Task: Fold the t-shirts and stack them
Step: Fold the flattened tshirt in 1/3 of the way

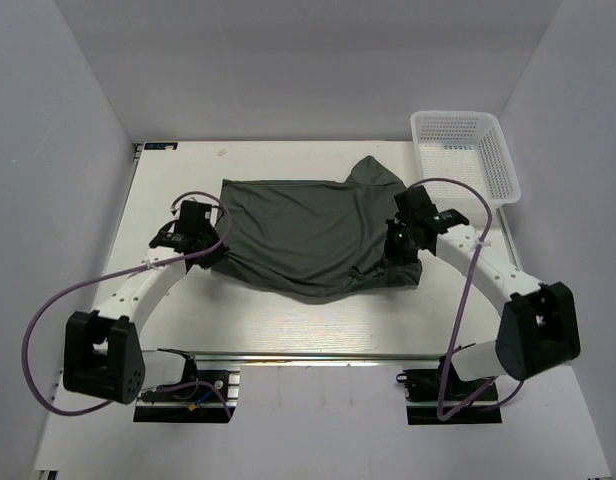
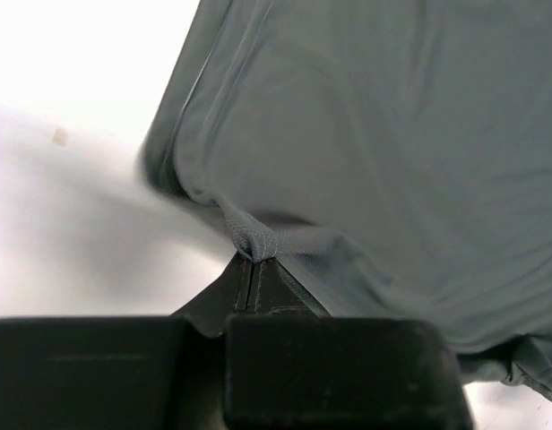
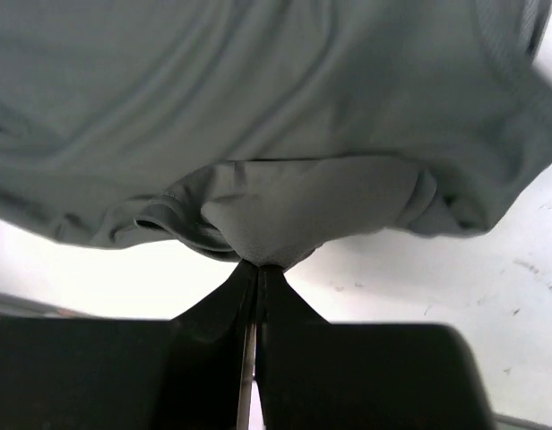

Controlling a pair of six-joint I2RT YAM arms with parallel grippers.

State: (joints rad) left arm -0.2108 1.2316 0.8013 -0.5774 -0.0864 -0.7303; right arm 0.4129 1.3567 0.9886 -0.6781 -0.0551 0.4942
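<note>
One dark grey-green t-shirt (image 1: 308, 235) lies across the middle of the white table (image 1: 288, 320), its near part lifted and rumpled. My left gripper (image 1: 220, 252) is shut on the shirt's near left edge; the left wrist view shows the cloth (image 2: 375, 134) pinched at my fingertips (image 2: 254, 260). My right gripper (image 1: 396, 258) is shut on the shirt's near right edge; the right wrist view shows a bunch of cloth (image 3: 276, 134) hanging from my closed gripper (image 3: 258, 266). No neck tag shows.
A white plastic mesh basket (image 1: 466, 150) stands at the far right corner of the table. Purple cables (image 1: 48, 320) loop off both arms. White walls enclose the table at the back and sides.
</note>
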